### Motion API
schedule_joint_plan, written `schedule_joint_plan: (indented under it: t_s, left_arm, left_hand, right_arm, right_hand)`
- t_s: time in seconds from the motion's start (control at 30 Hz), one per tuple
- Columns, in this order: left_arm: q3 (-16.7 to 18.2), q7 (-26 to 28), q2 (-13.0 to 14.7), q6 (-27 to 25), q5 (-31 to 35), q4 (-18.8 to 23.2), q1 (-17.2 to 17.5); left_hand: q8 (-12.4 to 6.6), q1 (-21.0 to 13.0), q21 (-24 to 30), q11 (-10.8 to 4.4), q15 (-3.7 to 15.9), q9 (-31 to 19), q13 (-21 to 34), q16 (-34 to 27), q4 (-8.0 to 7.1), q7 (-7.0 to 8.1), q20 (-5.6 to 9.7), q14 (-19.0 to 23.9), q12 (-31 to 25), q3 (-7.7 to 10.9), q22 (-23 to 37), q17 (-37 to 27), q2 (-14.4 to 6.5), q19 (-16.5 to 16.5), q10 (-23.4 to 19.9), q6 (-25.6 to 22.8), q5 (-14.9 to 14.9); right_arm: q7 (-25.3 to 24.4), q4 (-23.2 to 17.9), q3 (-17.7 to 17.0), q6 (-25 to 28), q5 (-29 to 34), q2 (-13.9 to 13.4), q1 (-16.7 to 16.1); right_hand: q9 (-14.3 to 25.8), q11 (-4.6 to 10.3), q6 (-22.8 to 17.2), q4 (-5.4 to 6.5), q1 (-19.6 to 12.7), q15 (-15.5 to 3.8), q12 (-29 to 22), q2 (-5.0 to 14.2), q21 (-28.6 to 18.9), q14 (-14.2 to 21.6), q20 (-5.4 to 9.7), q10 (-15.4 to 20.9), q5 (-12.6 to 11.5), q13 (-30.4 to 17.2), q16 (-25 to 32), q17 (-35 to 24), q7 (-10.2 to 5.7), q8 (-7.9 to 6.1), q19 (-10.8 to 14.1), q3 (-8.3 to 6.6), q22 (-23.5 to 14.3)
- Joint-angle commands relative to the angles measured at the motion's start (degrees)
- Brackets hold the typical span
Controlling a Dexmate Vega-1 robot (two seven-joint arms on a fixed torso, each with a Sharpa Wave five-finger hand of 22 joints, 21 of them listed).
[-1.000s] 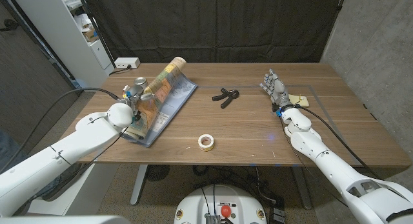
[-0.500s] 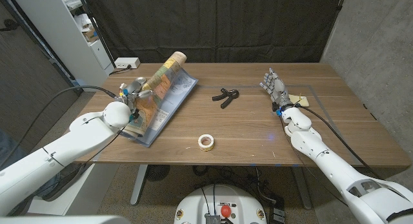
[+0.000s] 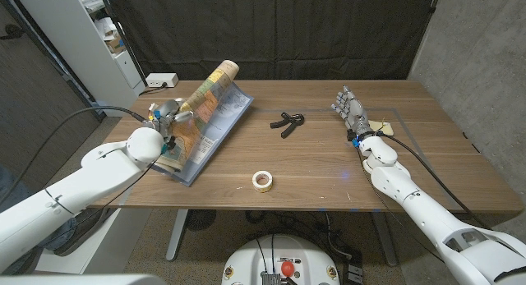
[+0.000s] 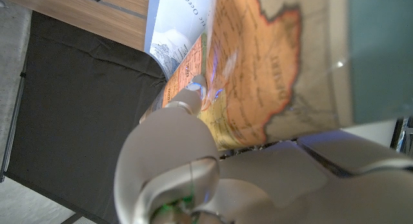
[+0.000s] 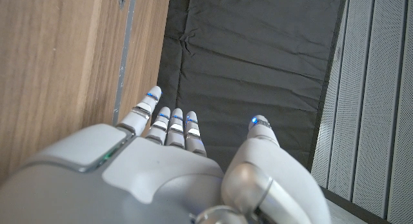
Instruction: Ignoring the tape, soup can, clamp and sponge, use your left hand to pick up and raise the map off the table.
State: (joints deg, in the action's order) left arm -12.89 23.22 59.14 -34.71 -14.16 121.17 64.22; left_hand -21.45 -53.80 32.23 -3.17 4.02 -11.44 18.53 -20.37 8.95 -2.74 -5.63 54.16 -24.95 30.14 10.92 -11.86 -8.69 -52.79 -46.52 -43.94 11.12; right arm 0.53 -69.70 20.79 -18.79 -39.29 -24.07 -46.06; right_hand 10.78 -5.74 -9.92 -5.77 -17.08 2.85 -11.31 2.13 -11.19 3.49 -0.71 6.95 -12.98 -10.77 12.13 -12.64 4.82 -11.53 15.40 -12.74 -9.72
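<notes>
One robot hand matters here: the left robot hand (image 3: 168,119) is at the map (image 3: 204,121), on the left side of the desk (image 3: 329,166), and it grips the map along its left edge. The left wrist view shows its fingers (image 4: 193,98) pressed against the printed sheet (image 4: 258,62), so the hold looks real, though how much paper is actually pinched is hard to judge from so close.

The map's long axis runs diagonally, from its near-left end by the desk's front edge up to its far end pointing away and slightly right. It sits tilted, far end higher, while the near end seems to touch the desk or hang just above it; I cannot tell which. The lift therefore turns on that near end: the robot hand holds about midway along the left edge, so a straight upward pull should bring the low end clear.

Well apart on the right, the right robot hand (image 3: 349,110) stands with fingers spread and holds nothing. The clamp (image 3: 286,123) lies mid-desk and the tape (image 3: 262,181) nearer the front, both clear of the map.
</notes>
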Motion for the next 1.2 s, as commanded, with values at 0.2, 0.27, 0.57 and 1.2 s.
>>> schedule_joint_plan:
  t_s: [0.2,0.27,0.57,1.2]
  left_arm:
    - [2.3,-1.2,1.9,-0.5,0.3,3.1,0.9]
    - [2.6,-1.1,2.0,-0.9,0.4,3.5,0.8]
    - [2.6,-2.1,2.0,-1.4,0.4,4.1,-0.2]
    - [5.2,-2.6,2.8,-1.6,0.3,5.8,0.5]
  left_hand:
    - [-0.34,0.5,0.4,-0.04,-0.26,-3.3,0.4,0.0,-1.09,-0.08,-0.29,0.4,0.2,0.77,0.2,-0.3,-0.5,0.3,0.0,-4.3,-0.1]
    - [-0.32,0.6,0.4,-0.10,-0.25,-3.3,0.4,0.1,-1.07,-0.02,-0.27,0.4,0.2,0.77,0.2,-0.2,-0.4,0.3,0.0,-4.3,-0.1]
    - [-0.35,0.7,0.5,-0.12,-0.32,-3.4,0.6,0.1,-1.07,-0.07,-0.36,0.4,0.3,0.66,0.1,-0.3,-0.3,0.4,-0.1,-4.4,-0.2]
    - [-0.18,0.9,0.5,0.10,-0.61,-3.6,1.1,0.2,-0.97,-0.20,-0.69,0.3,0.6,0.59,0.1,-0.4,-0.4,0.9,0.2,-4.2,-0.2]
  right_arm:
    - [-0.3,-1.2,-0.5,0.3,-0.2,-0.8,-0.8]
    - [-0.3,-1.3,-0.6,0.4,-0.2,-0.9,-0.9]
    - [-0.4,-1.6,-0.7,0.6,-0.2,-1.3,-0.8]
    - [0.4,0.2,-0.5,0.4,-0.2,-0.7,0.8]
  right_hand:
    - [0.2,-0.09,-0.6,-0.03,-0.1,-0.10,0.0,0.49,0.0,0.7,-0.13,0.6,0.3,-0.2,0.3,-0.3,0.07,0.16,0.3,0.15,-0.2]
    - [0.2,-0.11,-0.6,-0.02,-0.1,-0.07,0.0,0.50,0.0,0.7,-0.12,0.7,0.3,-0.2,0.3,-0.3,0.07,0.16,0.3,0.15,-0.2]
    - [0.2,-0.09,-0.8,-0.03,-0.1,-0.05,0.0,0.53,0.0,0.7,-0.09,0.7,0.3,-0.2,0.3,-0.3,0.09,0.12,0.3,0.17,-0.2]
    - [0.2,-0.09,-0.8,-0.07,-0.1,-0.02,0.0,0.55,0.0,0.8,-0.06,0.8,0.3,-0.2,0.3,-0.3,0.13,0.12,0.4,0.22,-0.2]
